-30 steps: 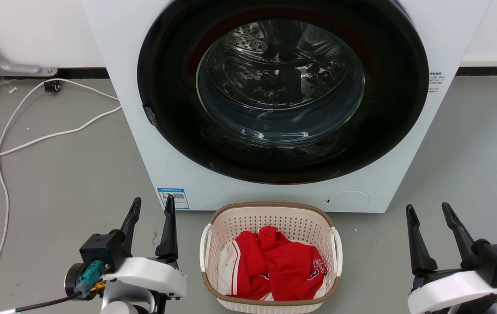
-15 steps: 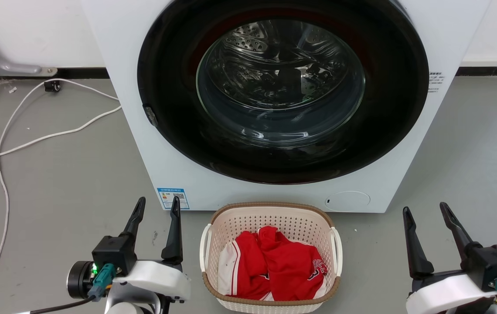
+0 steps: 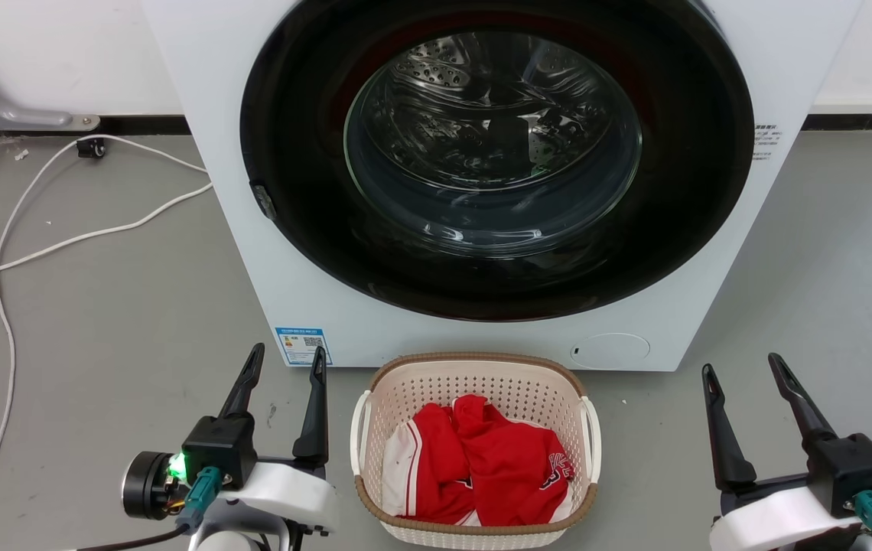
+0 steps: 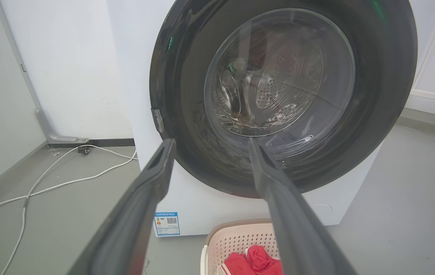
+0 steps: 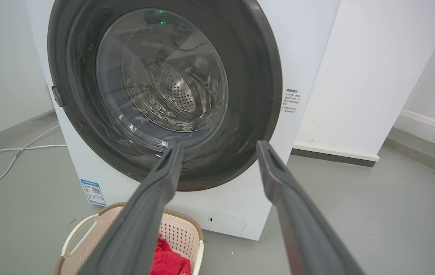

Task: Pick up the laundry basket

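Observation:
The laundry basket point(image 3: 405, 394), cream perforated plastic with a brown rim and white loop handles, stands on the floor right in front of the washer and holds red clothes point(image 3: 489, 467). My left gripper point(image 3: 287, 352) is open just left of the basket, its fingers pointing at the washer and apart from the left handle. My right gripper point(image 3: 740, 364) is open well to the right of the basket. In the left wrist view the left gripper point(image 4: 210, 141) frames the washer door, with the basket point(image 4: 232, 238) low between the fingers. The right gripper point(image 5: 220, 145) has the basket point(image 5: 181, 233) at its lower left.
A white front-loading washer point(image 3: 214, 176) with a dark round door point(image 3: 497, 168) stands close behind the basket. White cables point(image 3: 61, 245) run over the grey floor at the left. A white wall and pillar point(image 5: 355, 76) rise to the right.
My left gripper has slid right, closer to the basket's left handle. My right gripper has edged slightly left and lower. The basket has stayed put.

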Motion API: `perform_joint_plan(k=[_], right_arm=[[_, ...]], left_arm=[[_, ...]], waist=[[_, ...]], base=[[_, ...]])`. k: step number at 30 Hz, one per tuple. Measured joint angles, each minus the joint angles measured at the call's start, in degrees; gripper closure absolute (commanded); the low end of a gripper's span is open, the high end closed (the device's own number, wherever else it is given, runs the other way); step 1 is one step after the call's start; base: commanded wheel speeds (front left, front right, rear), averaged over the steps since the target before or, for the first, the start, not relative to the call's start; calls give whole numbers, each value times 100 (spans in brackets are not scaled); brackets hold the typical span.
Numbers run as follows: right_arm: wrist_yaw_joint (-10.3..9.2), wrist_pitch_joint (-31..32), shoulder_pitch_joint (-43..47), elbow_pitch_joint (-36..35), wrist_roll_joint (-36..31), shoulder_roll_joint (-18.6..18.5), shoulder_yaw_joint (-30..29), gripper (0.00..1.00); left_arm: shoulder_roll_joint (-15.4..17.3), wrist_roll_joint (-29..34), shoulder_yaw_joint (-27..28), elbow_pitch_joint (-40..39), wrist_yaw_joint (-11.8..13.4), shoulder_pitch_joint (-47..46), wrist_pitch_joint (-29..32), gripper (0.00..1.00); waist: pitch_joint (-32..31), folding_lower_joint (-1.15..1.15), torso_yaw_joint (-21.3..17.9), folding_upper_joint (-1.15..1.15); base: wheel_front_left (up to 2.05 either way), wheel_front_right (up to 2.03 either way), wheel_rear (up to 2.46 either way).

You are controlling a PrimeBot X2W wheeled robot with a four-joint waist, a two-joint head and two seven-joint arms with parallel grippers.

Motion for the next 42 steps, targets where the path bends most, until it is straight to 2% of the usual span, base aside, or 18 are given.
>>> perform_joint_plan(k=[5,27,36,42], right_arm=[[0,-53,6,-14,-123,1,-5,0],[0,-16,-17,129,187,1,-65,0],[0,350,-746,621,458,2,-63,0],[0,653,-1414,1069,504,5,53,0]], left_arm=[[-15,158,-8,12,0,-10,-36,0],[-44,134,43,44,7,-52,-44,0],[-4,160,133,365,-116,-777,-44,0],[124,100,193,945,-291,-1428,-44,0]], waist=[[8,0,3,0],[117,0,-13,0],[630,0,-61,0],[1215,0,-91,0]], base=[[0,0,0],[0,0,0],[0,0,0],[0,0,0]])
